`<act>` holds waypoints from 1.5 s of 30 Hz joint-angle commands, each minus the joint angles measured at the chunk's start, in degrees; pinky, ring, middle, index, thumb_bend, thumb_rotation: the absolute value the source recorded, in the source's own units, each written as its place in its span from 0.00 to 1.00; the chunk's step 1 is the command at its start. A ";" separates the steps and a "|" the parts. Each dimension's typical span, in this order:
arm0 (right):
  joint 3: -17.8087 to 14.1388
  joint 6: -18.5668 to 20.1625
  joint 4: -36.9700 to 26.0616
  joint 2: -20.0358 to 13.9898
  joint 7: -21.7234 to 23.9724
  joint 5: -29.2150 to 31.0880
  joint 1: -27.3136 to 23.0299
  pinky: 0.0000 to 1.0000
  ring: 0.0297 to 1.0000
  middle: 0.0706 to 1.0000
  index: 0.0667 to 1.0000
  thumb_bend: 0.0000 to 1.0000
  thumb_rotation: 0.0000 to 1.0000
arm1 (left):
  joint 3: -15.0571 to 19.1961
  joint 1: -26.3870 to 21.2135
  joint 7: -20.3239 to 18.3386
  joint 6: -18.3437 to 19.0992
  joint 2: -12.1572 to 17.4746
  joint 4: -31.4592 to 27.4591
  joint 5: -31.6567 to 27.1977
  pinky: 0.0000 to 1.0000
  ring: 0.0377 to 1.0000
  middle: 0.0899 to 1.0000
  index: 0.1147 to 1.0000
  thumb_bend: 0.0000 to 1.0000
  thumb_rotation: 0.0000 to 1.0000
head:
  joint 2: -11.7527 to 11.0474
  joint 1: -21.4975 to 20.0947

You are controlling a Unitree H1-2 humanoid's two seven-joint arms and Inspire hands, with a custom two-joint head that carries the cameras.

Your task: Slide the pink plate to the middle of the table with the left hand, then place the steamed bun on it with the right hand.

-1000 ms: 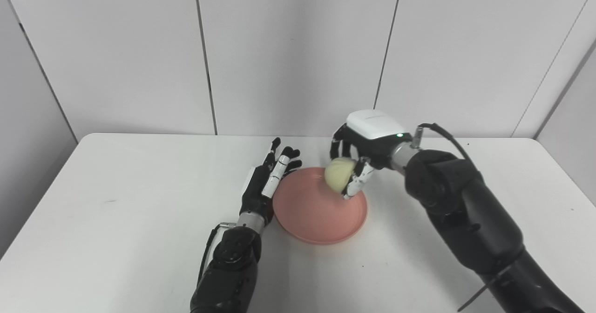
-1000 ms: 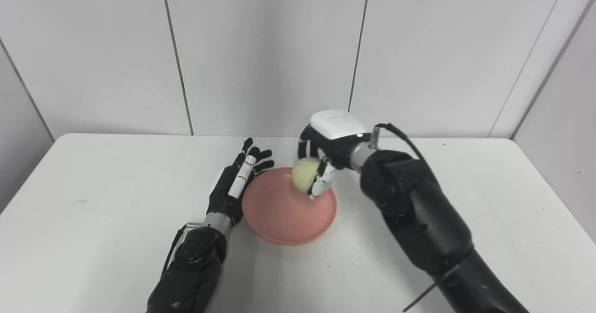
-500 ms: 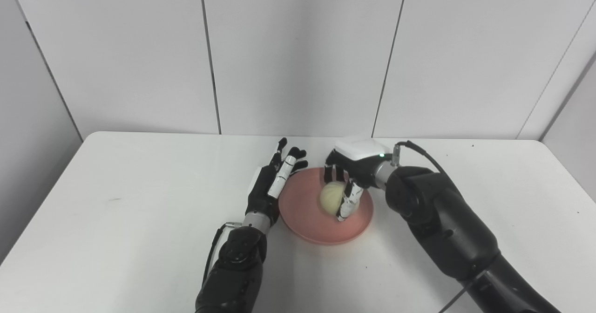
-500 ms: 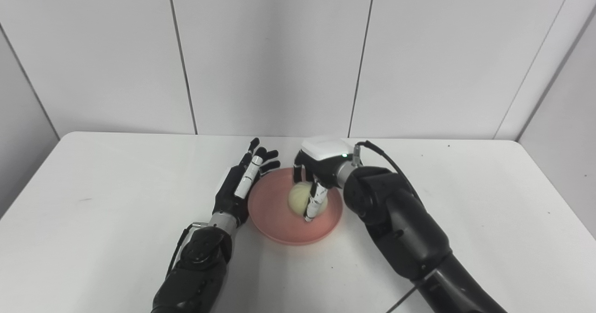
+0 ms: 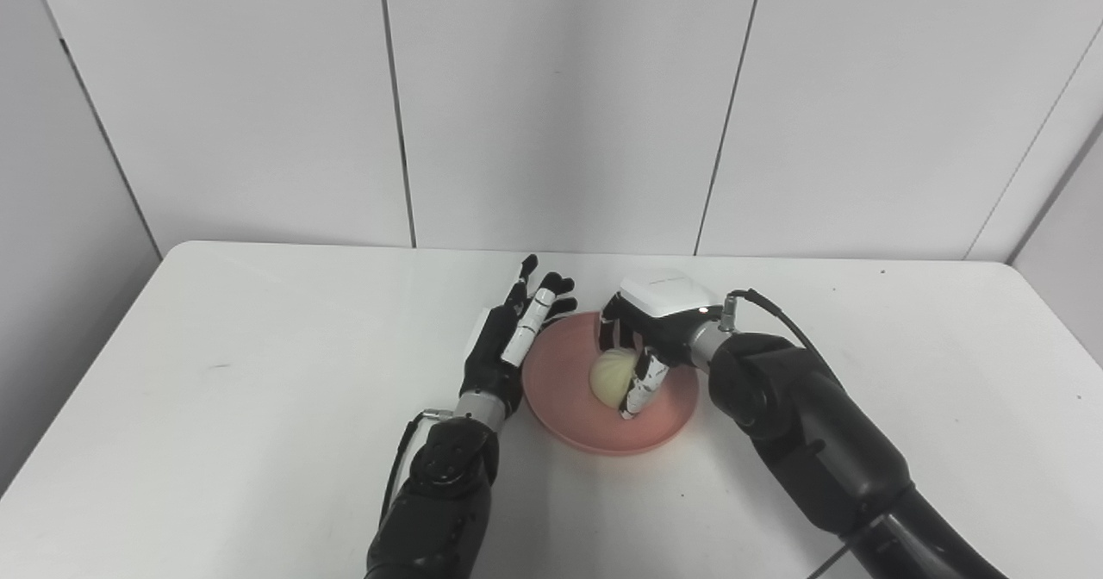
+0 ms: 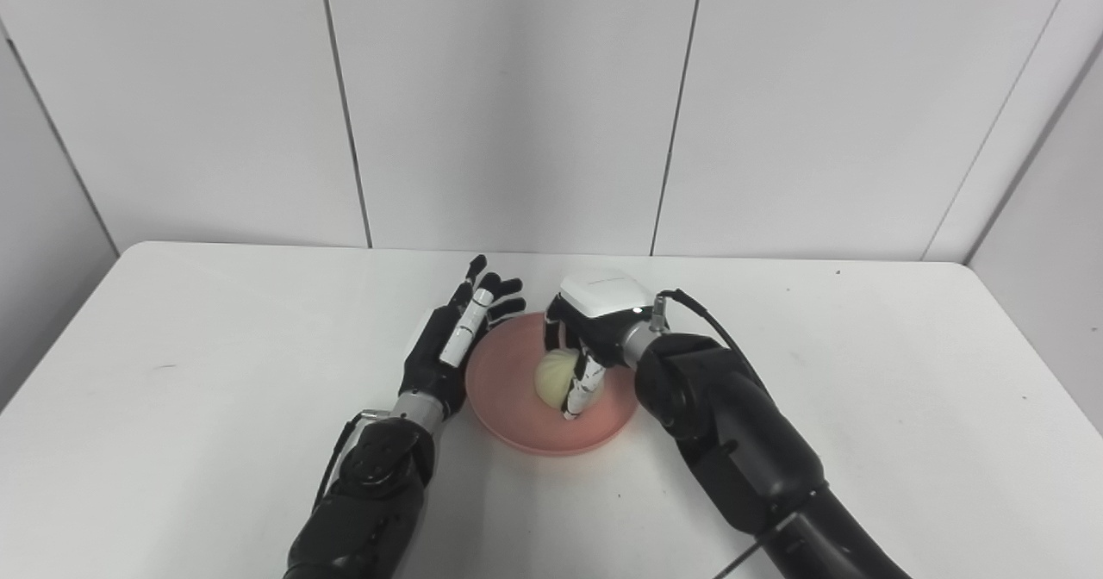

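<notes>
While the right hand (image 5: pixel 648 338) grips the steamed bun (image 5: pixel 612 376) low over the pink plate (image 5: pixel 560 389), near the table's (image 5: pixel 215 441) middle, the left hand (image 5: pixel 508 338) stands empty, fingers spread, against the plate's left rim

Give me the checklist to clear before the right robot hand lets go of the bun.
1. Pink plate near the middle of the table: ok.
2. Steamed bun over the plate's inside, not its rim: ok.
3. Bun resting on the plate surface: cannot tell.
4. Right robot hand closed on the bun: ok.
5. Left robot hand open, beside the plate's left rim, clear of the bun: ok.
</notes>
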 commanded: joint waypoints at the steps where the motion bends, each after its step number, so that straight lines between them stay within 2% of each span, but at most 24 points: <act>1: -0.04 -1.21 -1.64 -0.75 -1.41 -0.75 -1.69 0.44 0.56 0.63 0.64 0.86 0.34 | -0.04 0.55 -0.30 1.90 -0.64 1.08 -0.50 0.78 0.78 0.81 1.00 0.81 0.76 | 0.00 0.04; 2: 0.13 -1.00 -2.19 -1.05 -0.84 -1.15 -1.60 0.46 0.58 0.64 0.65 0.88 0.36 | -0.04 0.58 -0.31 1.94 -0.63 1.01 -0.50 0.78 0.78 0.81 1.00 0.81 0.76 | 0.06 0.00; 3: 0.23 -0.84 -2.58 -1.25 -0.42 -1.43 -1.54 0.53 0.65 0.70 0.67 0.91 0.40 | -0.04 0.60 -0.31 1.97 -0.61 0.96 -0.49 0.79 0.78 0.81 1.00 0.81 0.76 | 0.06 0.00; 4: 0.58 -0.56 -3.43 -1.69 0.64 -2.02 -1.55 0.55 0.68 0.72 0.68 0.92 0.41 | -0.04 0.64 -0.35 2.07 -0.56 0.85 -0.48 0.79 0.78 0.81 1.00 0.81 0.76 | 0.14 -0.11; 5: 0.93 -0.27 -4.28 -2.12 1.74 -2.59 -1.56 0.64 0.75 0.77 0.72 0.94 0.48 | -0.06 0.69 -0.39 2.16 -0.50 0.74 -0.45 0.79 0.79 0.82 1.00 0.81 0.76 | 0.12 -0.16; 7: 1.27 0.29 -5.53 -2.58 3.34 -3.39 -1.53 0.66 0.76 0.78 0.72 0.94 0.49 | -0.08 0.82 -0.45 2.28 -0.39 0.50 -0.41 0.79 0.79 0.82 1.00 0.81 0.76 | 0.16 -0.38; 10: 0.53 1.03 -7.62 -3.21 5.25 -3.29 -0.97 0.81 0.84 0.82 0.75 0.96 0.52 | -0.07 0.86 -0.51 2.07 -0.31 0.67 -0.37 0.79 0.78 0.81 1.00 0.81 0.77 | 0.16 -0.38; 13: -0.94 0.92 -9.34 -3.60 5.68 -2.40 -0.28 0.85 0.86 0.83 0.76 0.98 0.54 | -0.11 1.08 -0.55 2.31 -0.21 0.06 -0.32 0.80 0.79 0.82 1.00 0.81 0.77 | 0.29 -0.45; 16: -3.89 0.76 -11.55 -3.51 3.89 -0.48 1.32 0.81 0.85 0.82 0.78 1.00 0.58 | -0.08 1.38 -0.77 2.62 -0.17 -0.69 -0.45 0.80 0.79 0.82 1.00 0.81 0.77 | 0.42 -0.35; 19: -7.39 -0.75 -12.81 -3.16 0.36 2.53 3.38 0.76 0.83 0.82 0.79 1.00 0.66 | 0.04 1.53 -1.12 2.56 -0.01 -1.02 -0.61 0.80 0.79 0.82 1.00 0.81 0.76 | 0.64 -0.42; 22: -10.50 -2.80 -12.19 -2.73 -5.56 4.95 5.95 0.70 0.81 0.81 0.79 1.00 0.74 | -0.01 1.86 -1.19 3.02 0.20 -1.83 -0.42 0.80 0.80 0.82 1.00 0.80 0.76 | 0.55 -0.91; 26: -14.83 -5.58 -9.84 -0.52 -15.02 9.19 8.74 0.66 0.79 0.80 0.77 0.95 0.76 | -0.02 2.16 -1.22 3.14 0.27 -2.41 -0.33 0.81 0.80 0.82 1.00 0.78 0.76 | 0.55 -1.13; 29: -20.29 -11.31 -6.46 2.93 -26.19 14.98 10.80 0.61 0.73 0.77 0.76 0.85 0.78 | 0.06 2.45 -1.12 3.45 0.21 -3.07 -0.41 0.82 0.81 0.83 1.00 0.79 0.75 | 0.59 -1.09; 31: -21.98 -13.85 -4.98 4.05 -30.42 16.56 11.36 0.60 0.71 0.76 0.75 0.82 0.81 | 0.08 2.53 -1.09 3.41 0.17 -3.20 -0.42 0.82 0.81 0.82 1.00 0.80 0.75 | 0.59 -1.09; 34: -25.60 -20.03 -0.78 6.40 -36.76 22.43 12.07 0.62 0.73 0.77 0.76 0.74 0.78 | -0.01 2.67 -0.99 3.20 0.25 -3.41 -0.21 0.83 0.82 0.82 1.00 0.79 0.75 | 0.56 -1.24; 37: -28.03 -23.39 2.90 8.17 -38.75 28.16 12.39 0.60 0.72 0.78 0.76 0.69 0.78 | -0.07 3.14 0.43 2.01 -0.04 -4.04 0.61 0.84 0.83 0.84 1.00 0.77 0.74 | 0.60 -1.16; 39: -29.53 -24.47 5.30 9.60 -38.52 32.93 12.76 0.63 0.72 0.79 0.77 0.67 0.85 | -0.54 3.49 2.94 0.37 -0.18 -4.07 2.65 0.89 0.85 0.90 1.00 0.75 0.73 | 0.68 -1.22; 40: -30.20 -24.61 6.28 10.27 -38.14 35.34 12.95 0.68 0.77 0.81 0.80 0.68 0.88 | -0.87 3.61 4.25 -0.23 -0.17 -4.03 3.82 0.92 0.88 0.93 1.00 0.75 0.76 | 0.68 -1.22; 41: -31.13 -24.42 7.96 11.28 -37.70 38.23 13.22 0.74 0.81 0.85 0.84 0.66 0.95 | -1.29 3.84 5.79 -0.76 -0.04 -4.29 5.28 0.97 0.96 0.98 1.00 0.75 0.81 | 0.80 -1.35; 45: -32.83 -23.95 11.18 13.84 -36.75 44.76 13.87 0.83 0.87 0.90 0.88 0.66 0.98 | -2.04 4.50 8.60 -2.99 0.43 -4.80 7.66 1.00 1.00 1.00 1.00 0.76 0.86 | 0.98 -1.86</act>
